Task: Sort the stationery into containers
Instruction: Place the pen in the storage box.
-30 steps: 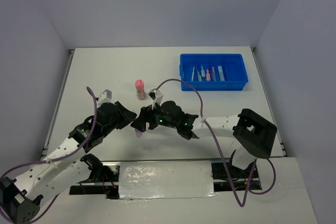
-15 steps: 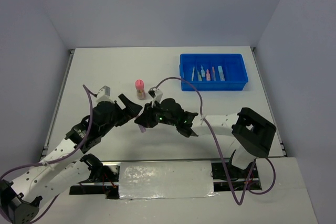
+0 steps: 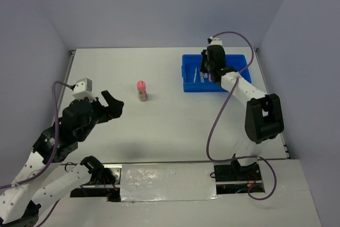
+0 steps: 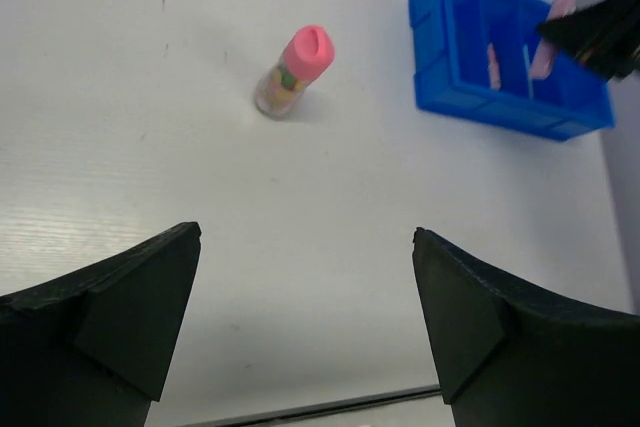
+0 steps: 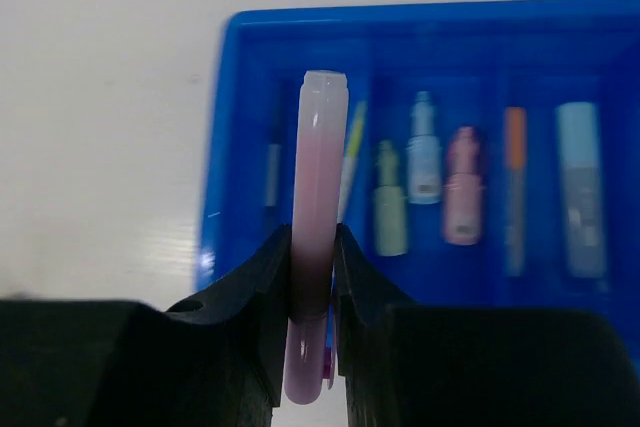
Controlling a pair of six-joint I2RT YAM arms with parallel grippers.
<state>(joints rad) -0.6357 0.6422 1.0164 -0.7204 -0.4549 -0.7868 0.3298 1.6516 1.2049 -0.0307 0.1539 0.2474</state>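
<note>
My right gripper (image 5: 312, 247) is shut on a pale purple-pink highlighter (image 5: 320, 177), holding it above the left part of the blue tray (image 5: 250, 67). Several items lie in the tray's compartments: a thin yellow stick (image 5: 352, 147), a green highlighter (image 5: 390, 212), a blue one (image 5: 424, 162), a pink one (image 5: 462, 187) and an orange pen (image 5: 514, 187). From above, the right gripper (image 3: 208, 70) hangs over the tray (image 3: 239, 73). A stubby pink-capped tube (image 3: 141, 90) stands on the table. My left gripper (image 3: 112, 102) is open and empty, short of the tube (image 4: 292, 72).
The tray (image 4: 470, 97) sits at the table's far right, near the back wall. A metal rail runs along the table's left edge (image 3: 61, 97). The right arm's cable loops over the table (image 3: 215, 126).
The right gripper shut on the highlighter at mid-table and carried it to the tray. The left gripper let go, opened wide and drew back to the left.
</note>
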